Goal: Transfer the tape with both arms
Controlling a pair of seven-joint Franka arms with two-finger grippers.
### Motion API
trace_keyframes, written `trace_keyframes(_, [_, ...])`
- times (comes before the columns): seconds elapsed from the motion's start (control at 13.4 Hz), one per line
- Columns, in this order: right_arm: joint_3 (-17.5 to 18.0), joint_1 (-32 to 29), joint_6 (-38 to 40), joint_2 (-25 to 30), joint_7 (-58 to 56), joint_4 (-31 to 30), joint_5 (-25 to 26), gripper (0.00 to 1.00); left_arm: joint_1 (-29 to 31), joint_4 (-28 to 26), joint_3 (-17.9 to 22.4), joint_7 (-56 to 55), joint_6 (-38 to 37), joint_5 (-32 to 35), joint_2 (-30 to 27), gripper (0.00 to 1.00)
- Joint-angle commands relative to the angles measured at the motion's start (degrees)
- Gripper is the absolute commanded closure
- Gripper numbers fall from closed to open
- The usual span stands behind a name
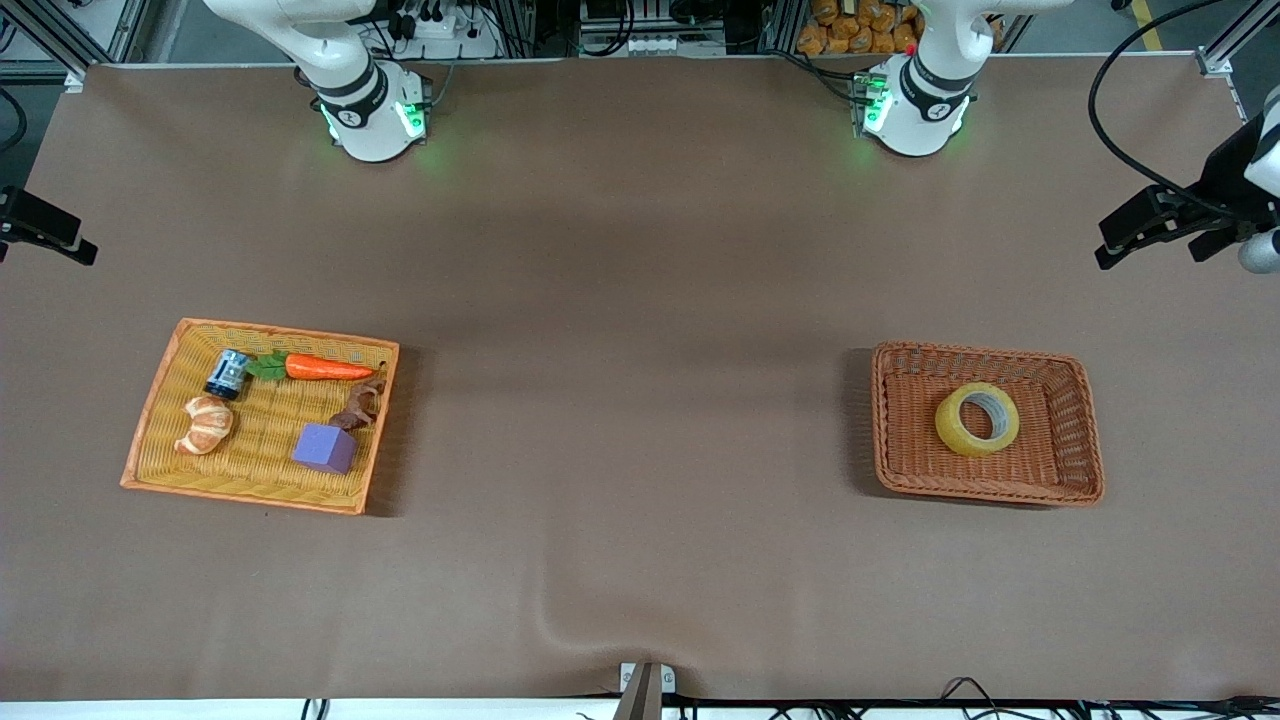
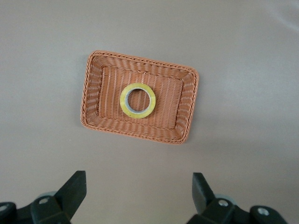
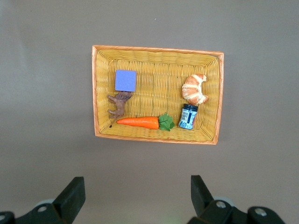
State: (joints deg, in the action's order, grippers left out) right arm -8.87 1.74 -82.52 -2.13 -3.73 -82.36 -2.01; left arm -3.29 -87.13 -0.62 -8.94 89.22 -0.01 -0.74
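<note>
A robot lab: two arm bases with green lights on a brown-covered table, aluminium framing, cables and side cameras around it

The tape lies in a basket toward the left arm's end of the table; a tray of toys sits toward the right arm's end.

Bare tabletop ran between the yellow basket and brown basket; only low wicker walls ringed the tape.
</note>
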Motion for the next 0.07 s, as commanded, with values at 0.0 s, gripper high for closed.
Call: trace_keyframes(0.0, [-0.01, 0.11, 0.87, 0.11, 0.21, 0.71, -0.01, 0.0, -0.58, -1.11, 0.8, -0.81, 0.25, -1.31, -1.37, 0.0])
